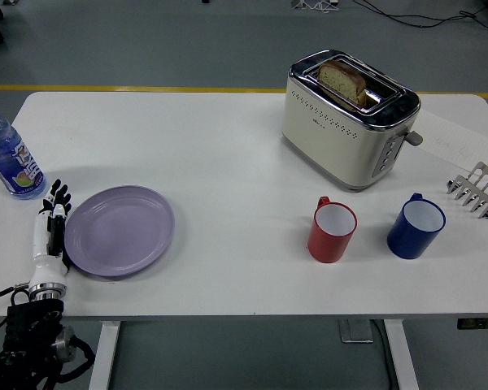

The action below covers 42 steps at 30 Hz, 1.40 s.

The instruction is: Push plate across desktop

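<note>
A lilac plate (119, 230) lies flat on the white table (228, 162) at the front left. My left hand (54, 221) stands edge-on against the plate's left rim, fingers straight and together, pointing away from me, holding nothing. Its black forearm comes up from the lower left corner. The right hand is out of view.
A water bottle (8, 158) stands just behind the left hand at the table's left edge. A red mug (333, 231) and a blue mug (415, 225) stand to the right of the plate. A toaster (348, 118) with bread and a metal rack (477, 189) are at the back right.
</note>
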Tool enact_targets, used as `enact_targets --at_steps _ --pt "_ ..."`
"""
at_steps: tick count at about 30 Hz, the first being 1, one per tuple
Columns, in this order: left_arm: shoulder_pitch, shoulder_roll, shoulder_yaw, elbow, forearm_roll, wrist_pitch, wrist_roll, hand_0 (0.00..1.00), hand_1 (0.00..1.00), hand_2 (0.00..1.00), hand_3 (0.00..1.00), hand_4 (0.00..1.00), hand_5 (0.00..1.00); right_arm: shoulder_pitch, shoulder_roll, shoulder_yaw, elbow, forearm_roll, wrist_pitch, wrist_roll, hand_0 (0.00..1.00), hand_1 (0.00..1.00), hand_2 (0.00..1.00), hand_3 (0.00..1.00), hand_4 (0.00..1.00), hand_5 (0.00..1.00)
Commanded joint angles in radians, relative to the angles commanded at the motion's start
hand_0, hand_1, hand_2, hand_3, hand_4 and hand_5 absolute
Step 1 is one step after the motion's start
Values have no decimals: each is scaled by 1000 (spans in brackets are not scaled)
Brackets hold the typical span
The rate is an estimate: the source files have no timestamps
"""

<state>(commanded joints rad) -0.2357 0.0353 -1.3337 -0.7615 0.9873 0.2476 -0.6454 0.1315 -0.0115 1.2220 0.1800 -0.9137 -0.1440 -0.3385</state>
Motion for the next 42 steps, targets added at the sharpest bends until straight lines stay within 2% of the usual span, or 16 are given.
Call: enact_targets --at_steps 11,29,42 --pt "-22 -21 34 -2 -28 -3 0 933 935 965 953 525 998 0 0 -3 0 3 1 2 514 477 579 544 173 327" --pt "-30 -20 110 -30 -88 0 0 926 926 960 946 514 998 3 -1 -5 0 3 1 2 514 477 579 544 173 322" --pt "-47 -15 207 -38 -155 13 0 924 924 958 942 512 998 3 -1 -9 0 8 1 3 514 477 579 544 173 319"
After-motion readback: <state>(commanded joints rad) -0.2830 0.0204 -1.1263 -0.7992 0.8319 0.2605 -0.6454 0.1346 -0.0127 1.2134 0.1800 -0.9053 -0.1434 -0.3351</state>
